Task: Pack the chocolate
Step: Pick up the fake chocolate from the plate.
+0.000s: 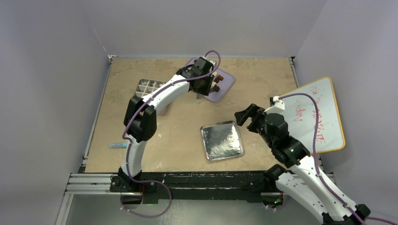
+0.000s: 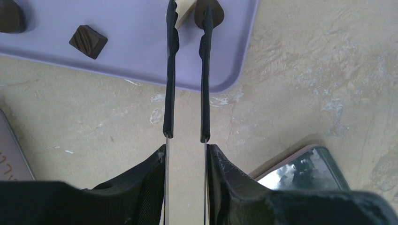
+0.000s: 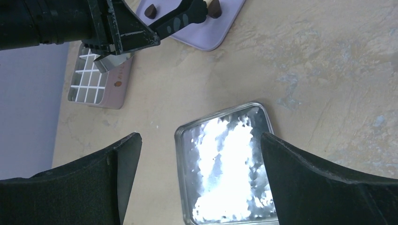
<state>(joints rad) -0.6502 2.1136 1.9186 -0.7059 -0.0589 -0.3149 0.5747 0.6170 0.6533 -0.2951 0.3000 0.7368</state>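
Note:
My left gripper (image 2: 186,147) is shut on the black tweezers (image 2: 169,84), which it holds out over the near edge of a purple tray (image 2: 141,51). A cream-white chocolate (image 2: 186,6) sits between the tweezer tips at the frame's top edge, and a brown piece (image 2: 215,13) is just right of them. A dark square chocolate (image 2: 88,41) and another dark piece (image 2: 9,16) lie further left on the tray. The left gripper (image 1: 202,83) is at the tray (image 1: 225,84) at the back. My right gripper (image 3: 199,140) is open and empty above a shiny metal tin (image 3: 225,164).
A pale box with white grid dividers (image 1: 151,87) stands left of the tray, also in the right wrist view (image 3: 94,82). The tin (image 1: 222,139) lies mid-table. A whiteboard with red writing (image 1: 319,115) leans at the right. A small blue object (image 1: 117,145) lies near the left edge.

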